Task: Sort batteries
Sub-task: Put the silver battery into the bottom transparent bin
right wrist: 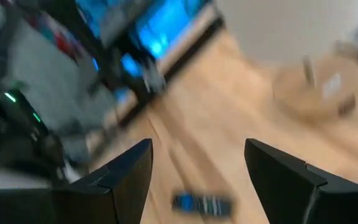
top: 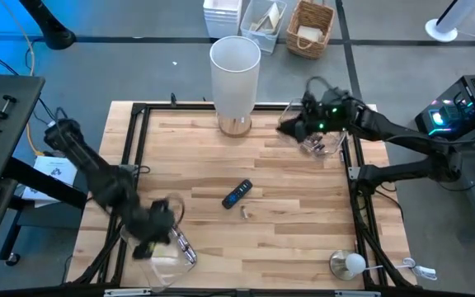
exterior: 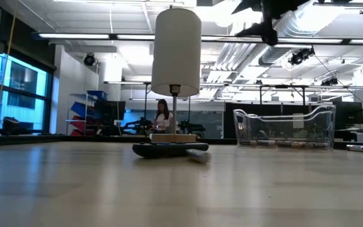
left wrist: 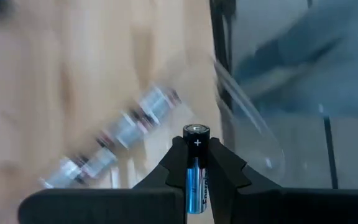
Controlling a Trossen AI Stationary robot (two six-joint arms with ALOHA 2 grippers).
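Wooden table (top: pixel 295 206) holding white lamp (top: pixel 235 74) at far edge. Am holding left gripper (left wrist: pixel 196 163), clenching upright battery (left wrist: pixel 196 171), over clear bin (top: pixel 167 256) diagonally opposite lamp. Right gripper (right wrist: pixel 197 162) hovering released beside lamp, over second bin (exterior: pixel 285 129).

Desk (top: pixel 279 190): pale wood-plank top inside a black metal frame.
Lamp (top: pixel 236 70): white cylindrical shade on a wooden base, standing at the far edge, mid-width.
Remote (top: pixel 237 193): flat black bar with a blue mark, lying near the centre.
Battery (top: pixel 244 213): one small cylinder just beside the remote.
Clear tray (top: pixel 324 144): far right corner.
Clear bin (top: pixel 167 256): near left corner, batteries (left wrist: pixel 114 140) lined up inside it.
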